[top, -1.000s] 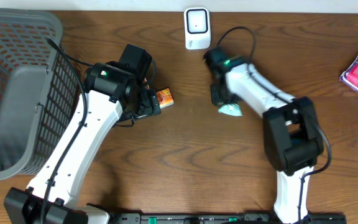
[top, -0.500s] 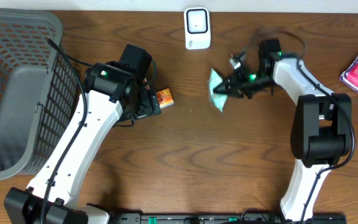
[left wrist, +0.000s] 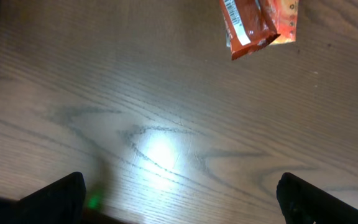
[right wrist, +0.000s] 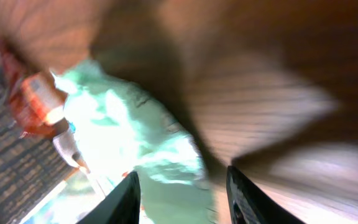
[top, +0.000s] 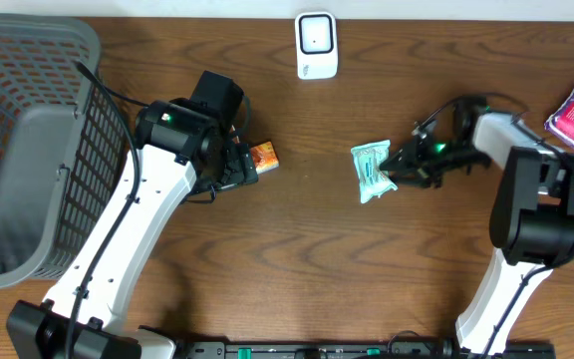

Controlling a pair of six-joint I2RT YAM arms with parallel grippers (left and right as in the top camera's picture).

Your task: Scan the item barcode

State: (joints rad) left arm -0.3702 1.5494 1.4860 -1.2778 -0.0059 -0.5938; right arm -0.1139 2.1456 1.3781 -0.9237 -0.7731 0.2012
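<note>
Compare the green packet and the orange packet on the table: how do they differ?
Colour: the green packet is teal, the orange packet is orange-red.
Size: from overhead the green packet looks larger than the orange packet.
Markings: the brown-red packet beside the orange one shows a barcode strip in the left wrist view; none can be made out on the green packet.
The orange packet lies on the wooden table; the green packet is held in the right gripper.

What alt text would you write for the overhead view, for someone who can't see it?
Two white robot arms on a wooden table: the right gripper holds a green packet mid-table, the left gripper sits beside an orange packet. A white scanner stands at the far edge, a grey basket at left.
</note>
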